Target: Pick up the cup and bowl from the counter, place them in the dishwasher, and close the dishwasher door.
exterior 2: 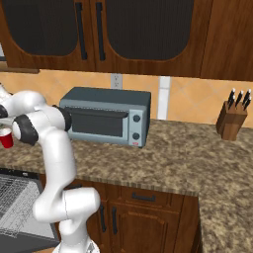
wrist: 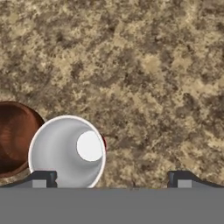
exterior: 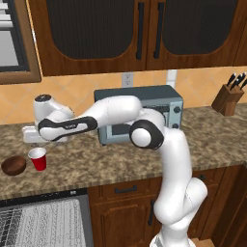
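A: Looking from the left base: cup (exterior: pixel 37 158) and bowl (exterior: pixel 13 165) sit on the counter (exterior: pixel 120 159), dishwasher (exterior: pixel 43 222) open below. Nothing loaded.

B: Right base?

A: Cup at the arm's left.

B: Hand view?

A: Gripper (wrist: pixel 111 178) spread wide, empty, above the cup.

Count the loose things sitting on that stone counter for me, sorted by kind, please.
Red cup: 1
Brown bowl: 1
Toaster oven: 1
Knife block: 1
Total: 4
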You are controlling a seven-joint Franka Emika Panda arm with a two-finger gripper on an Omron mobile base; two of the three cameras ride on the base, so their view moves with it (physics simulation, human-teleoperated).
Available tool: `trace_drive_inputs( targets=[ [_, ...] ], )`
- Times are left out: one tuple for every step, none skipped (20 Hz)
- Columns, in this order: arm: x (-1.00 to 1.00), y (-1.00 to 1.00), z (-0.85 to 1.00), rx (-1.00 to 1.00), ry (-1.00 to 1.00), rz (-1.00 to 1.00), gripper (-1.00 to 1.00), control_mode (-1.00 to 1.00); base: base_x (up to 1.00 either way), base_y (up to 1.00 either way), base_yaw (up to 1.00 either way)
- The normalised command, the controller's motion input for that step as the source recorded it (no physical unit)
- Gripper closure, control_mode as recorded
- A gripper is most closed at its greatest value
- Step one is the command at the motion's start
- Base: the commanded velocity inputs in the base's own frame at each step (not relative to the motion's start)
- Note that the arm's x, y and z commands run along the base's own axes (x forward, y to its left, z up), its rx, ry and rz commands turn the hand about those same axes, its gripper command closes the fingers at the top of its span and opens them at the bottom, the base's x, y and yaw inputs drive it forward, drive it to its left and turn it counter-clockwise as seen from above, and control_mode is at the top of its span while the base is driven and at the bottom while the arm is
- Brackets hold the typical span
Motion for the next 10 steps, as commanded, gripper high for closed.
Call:
trace_drive_inputs(
  targets=[
    [0.00,0.34,-0.39,0.19,-0.04,0.10,-1.00,-1.00,0.00,0.00,0.00],
    [0.00,0.31,-0.39,0.22,-0.04,0.10,-1.00,-1.00,0.00,0.00,0.00],
    [0.00,0.21,-0.39,0.23,-0.04,0.10,-1.00,-1.00,0.00,0.00,0.00],
    [0.00,0.11,-0.35,0.19,-0.02,0.10,-1.00,-1.00,0.00,0.00,0.00],
    [0.00,0.11,-0.31,0.17,-0.02,0.09,-1.00,-1.00,0.00,0.00,0.00],
    [0.00,0.14,-0.26,0.13,0.00,0.09,-1.00,-1.00,0.00,0.00,0.00],
    [0.01,0.16,-0.27,0.12,0.00,0.08,-1.00,-1.00,0.00,0.00,0.00],
    [0.04,0.12,-0.27,0.09,0.00,0.06,-1.00,-1.00,0.00,0.00,0.00],
    [0.00,0.00,-0.34,0.04,0.00,0.00,-1.00,-1.00,0.00,0.00,0.00],
    [0.00,0.00,-0.34,0.02,0.00,0.00,-1.00,-1.00,0.00,0.00,0.00]
  ],
)
